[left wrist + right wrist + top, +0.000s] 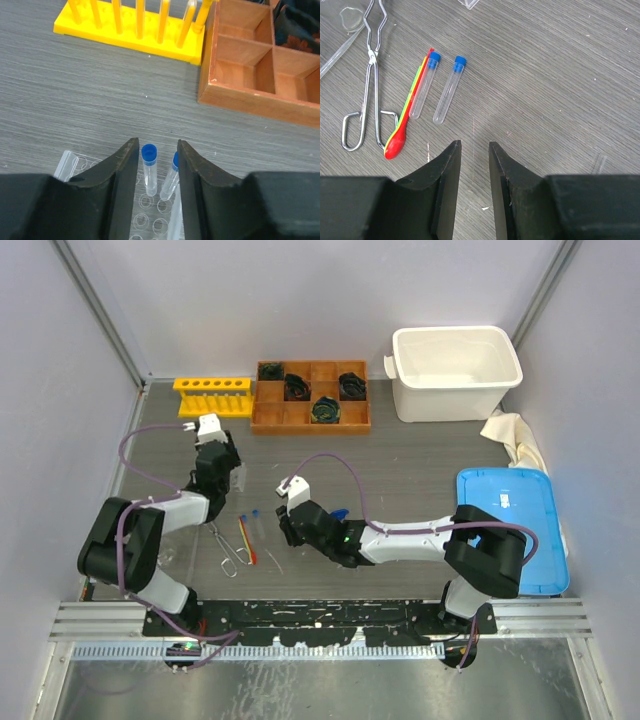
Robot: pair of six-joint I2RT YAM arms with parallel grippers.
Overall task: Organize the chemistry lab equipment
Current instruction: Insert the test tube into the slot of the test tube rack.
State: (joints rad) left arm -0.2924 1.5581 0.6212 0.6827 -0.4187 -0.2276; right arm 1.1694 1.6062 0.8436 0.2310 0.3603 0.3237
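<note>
While two blue-capped test tubes [149, 170] stood in a clear rack [70, 162] toward the worktop's [75, 90] left edge inside the open left end effector [157, 145], two more tubes [449, 90] lay near its front edge by the open, empty right end effector [474, 144].

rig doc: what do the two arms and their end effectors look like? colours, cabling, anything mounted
The left arm and right arm match: black joint housings, white link shells. A lilac cable loops loosely along each to a white camera block at the wrist. A small green light shows on the right arm. The left end effector and right end effector each have two matte black fingers tapering to narrow tips.
</note>
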